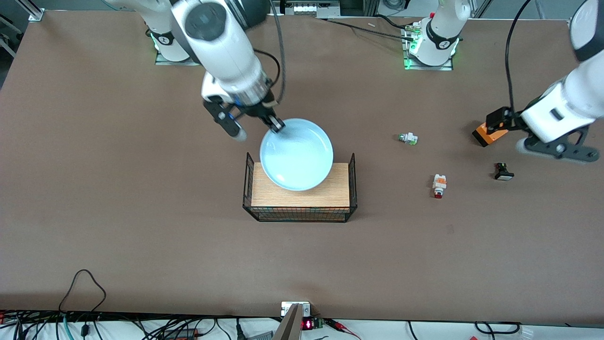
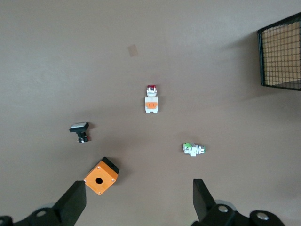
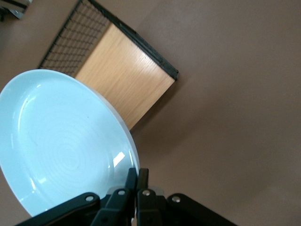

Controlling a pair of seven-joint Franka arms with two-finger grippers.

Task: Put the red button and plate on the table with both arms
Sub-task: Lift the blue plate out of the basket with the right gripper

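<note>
Right tool (image 1: 277, 126) pinches glossy round plate (image 1: 296, 154); left tool (image 2: 136, 200) gapes above matte table (image 1: 141, 212).

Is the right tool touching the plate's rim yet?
Touching. In the right wrist view the right tool has its fingers pinched shut on the rim of the plate; the front view agrees, with the fingertips on the plate's edge above the wire rack.
</note>
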